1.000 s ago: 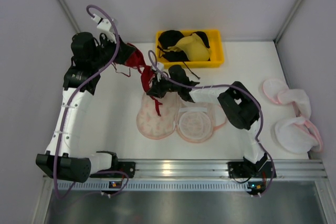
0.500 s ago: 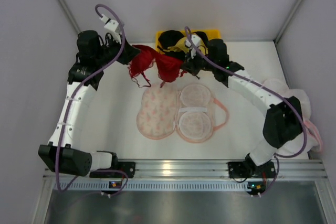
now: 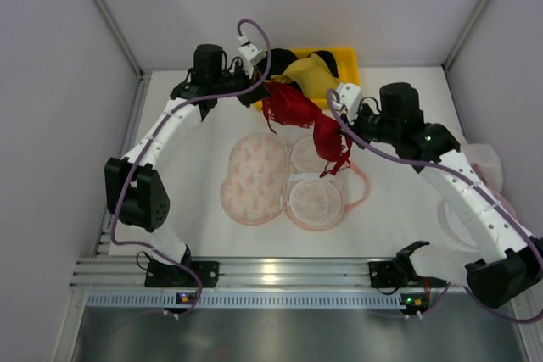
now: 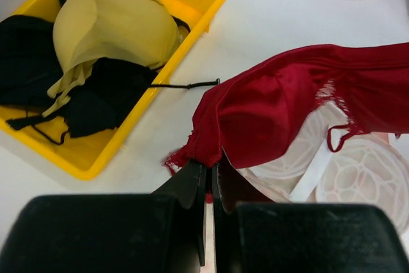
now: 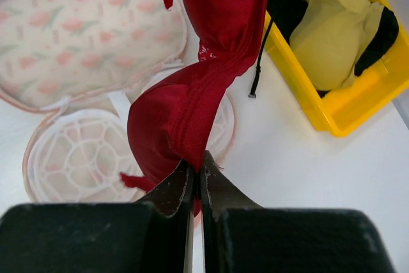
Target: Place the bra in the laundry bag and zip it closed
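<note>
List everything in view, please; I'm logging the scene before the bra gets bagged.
red bra: one, bright red, hanging between both grippers over the bag's far edge
laundry bag: one, cream-pink with reddish print, mid-table, lying open
yellow bin: one, yellow, back of the table
yellow bra: one, yellow, in the bin
black bras: count unclear, black, in the bin beneath the yellow one
white mesh bags: count unclear, white with pink edge, right edge of table, partly behind the right arm
table: one, white
left gripper: one, black, jaws shut on the red bra
right gripper: one, black, jaws shut on the red bra
</note>
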